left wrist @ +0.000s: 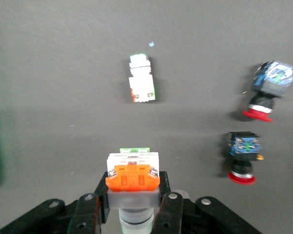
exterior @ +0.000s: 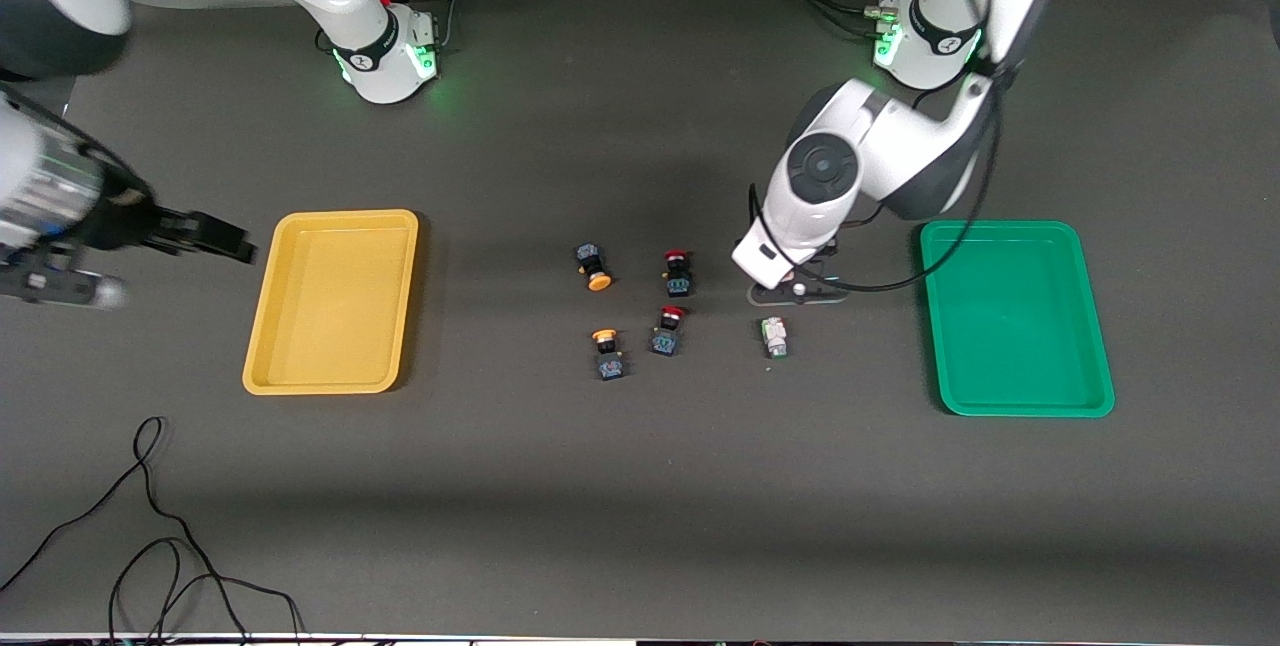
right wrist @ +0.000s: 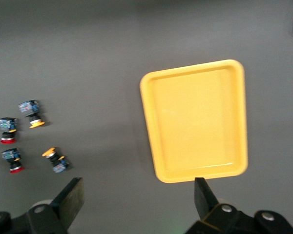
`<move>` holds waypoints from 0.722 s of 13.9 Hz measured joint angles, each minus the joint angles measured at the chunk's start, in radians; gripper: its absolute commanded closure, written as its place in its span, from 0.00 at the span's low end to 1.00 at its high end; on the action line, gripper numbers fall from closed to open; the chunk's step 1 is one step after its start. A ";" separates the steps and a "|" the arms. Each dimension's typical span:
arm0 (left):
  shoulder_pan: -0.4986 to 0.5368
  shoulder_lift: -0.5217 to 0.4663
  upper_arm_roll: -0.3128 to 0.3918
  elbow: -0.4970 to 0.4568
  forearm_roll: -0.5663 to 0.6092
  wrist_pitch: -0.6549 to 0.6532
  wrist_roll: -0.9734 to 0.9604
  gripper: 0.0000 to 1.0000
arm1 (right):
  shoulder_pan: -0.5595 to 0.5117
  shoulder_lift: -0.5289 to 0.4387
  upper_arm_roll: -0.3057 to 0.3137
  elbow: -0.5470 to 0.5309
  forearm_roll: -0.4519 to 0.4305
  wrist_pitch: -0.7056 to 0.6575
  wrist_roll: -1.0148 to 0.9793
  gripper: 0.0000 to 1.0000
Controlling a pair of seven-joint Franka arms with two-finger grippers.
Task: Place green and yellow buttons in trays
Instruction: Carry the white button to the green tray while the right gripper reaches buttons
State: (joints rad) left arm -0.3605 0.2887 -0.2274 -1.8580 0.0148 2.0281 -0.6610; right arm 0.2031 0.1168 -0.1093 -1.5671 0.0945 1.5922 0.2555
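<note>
left gripper (left wrist: 134,204): jaws clamped on the orange-ended white button (left wrist: 133,171), lifted above the worktop (exterior: 640,486) near the green tray (exterior: 1015,318) | green-tinted white button (exterior: 774,336): just beside it, nearer the front camera | right gripper (right wrist: 136,204): jaws wide apart, holding nothing, moving through the air beside the yellow tray (exterior: 335,301) | yellow-capped buttons (exterior: 594,266) and red-capped buttons (exterior: 678,272): mid-worktop

text: none legible | black collar bands on white robot arm bases (exterior: 378,54): small print, perhaps a brand, unreadable
</note>
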 measured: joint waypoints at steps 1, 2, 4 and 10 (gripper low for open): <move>0.017 -0.015 0.000 0.055 -0.004 -0.073 0.000 0.78 | 0.023 0.017 0.001 -0.001 0.008 0.007 0.010 0.00; 0.036 -0.025 0.001 0.105 -0.006 -0.138 0.004 0.78 | 0.047 0.036 0.000 -0.002 0.021 0.021 0.010 0.00; 0.085 -0.037 0.001 0.173 -0.007 -0.227 0.043 0.78 | 0.106 0.080 0.001 -0.004 0.036 0.064 0.015 0.00; 0.383 -0.092 0.009 0.201 -0.021 -0.366 0.393 0.78 | 0.258 0.251 0.001 -0.012 0.117 0.189 0.019 0.00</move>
State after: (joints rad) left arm 0.0229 0.1964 -0.2183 -1.6565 -0.0059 1.6624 -0.2679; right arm 0.4614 0.3682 -0.1084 -1.5790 0.2117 1.7815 0.2746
